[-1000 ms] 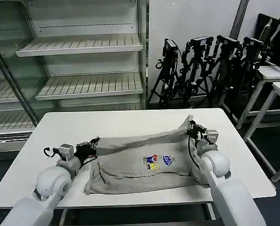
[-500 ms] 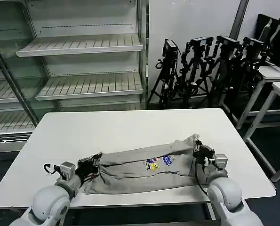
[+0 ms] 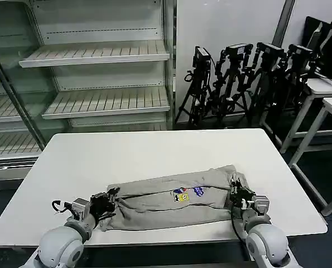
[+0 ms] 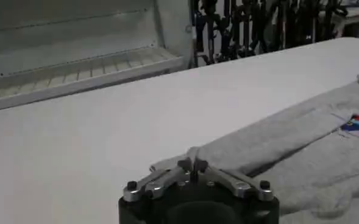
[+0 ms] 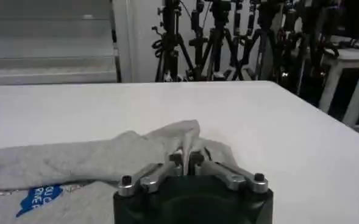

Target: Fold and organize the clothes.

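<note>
The light grey T-shirt (image 3: 171, 198) lies folded into a long band across the near half of the white table (image 3: 154, 151), its small multicoloured print (image 3: 187, 192) facing up. My left gripper (image 3: 107, 200) is shut on the shirt's left end, low over the table. In the left wrist view, the left gripper (image 4: 192, 164) pinches a fold of grey cloth (image 4: 277, 146). My right gripper (image 3: 236, 191) is shut on the shirt's right end. The right wrist view has the right gripper (image 5: 186, 159) clamping a raised ridge of the cloth (image 5: 106, 158), with the blue print (image 5: 38, 196) nearby.
An empty shelving unit (image 3: 93, 72) stands behind the table on the left. Several black tripods (image 3: 244, 78) crowd the back right, beside a white side table (image 3: 327, 106). The table's far half is bare white surface.
Both grippers have pulled the shirt's far edge toward the table's near edge and lowered it. The shirt went from a raised, draped sheet to a flat narrow band.
</note>
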Robot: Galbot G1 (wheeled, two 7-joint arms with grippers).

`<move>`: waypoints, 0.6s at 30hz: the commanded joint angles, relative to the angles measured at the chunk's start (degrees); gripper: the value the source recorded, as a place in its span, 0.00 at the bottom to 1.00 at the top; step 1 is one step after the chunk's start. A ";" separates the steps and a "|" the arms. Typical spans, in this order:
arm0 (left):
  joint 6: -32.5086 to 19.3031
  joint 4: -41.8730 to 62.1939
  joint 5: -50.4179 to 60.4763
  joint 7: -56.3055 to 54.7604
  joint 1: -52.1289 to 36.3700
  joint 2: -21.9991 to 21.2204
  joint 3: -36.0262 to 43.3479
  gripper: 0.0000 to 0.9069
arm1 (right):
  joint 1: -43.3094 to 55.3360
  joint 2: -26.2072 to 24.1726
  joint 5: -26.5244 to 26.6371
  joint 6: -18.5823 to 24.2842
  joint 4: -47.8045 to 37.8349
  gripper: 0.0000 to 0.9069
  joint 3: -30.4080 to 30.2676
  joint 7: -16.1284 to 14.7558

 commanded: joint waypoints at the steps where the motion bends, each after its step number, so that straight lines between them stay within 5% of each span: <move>1: 0.02 -0.99 0.98 -0.16 1.31 -0.28 -0.83 1.00 | -1.51 0.21 -0.18 -0.97 1.79 1.00 0.55 0.87; 18: -4.37 -8.38 -1.99 -9.48 13.35 -11.93 -9.23 1.00 | -13.09 1.59 -0.20 2.87 9.29 1.00 8.92 0.92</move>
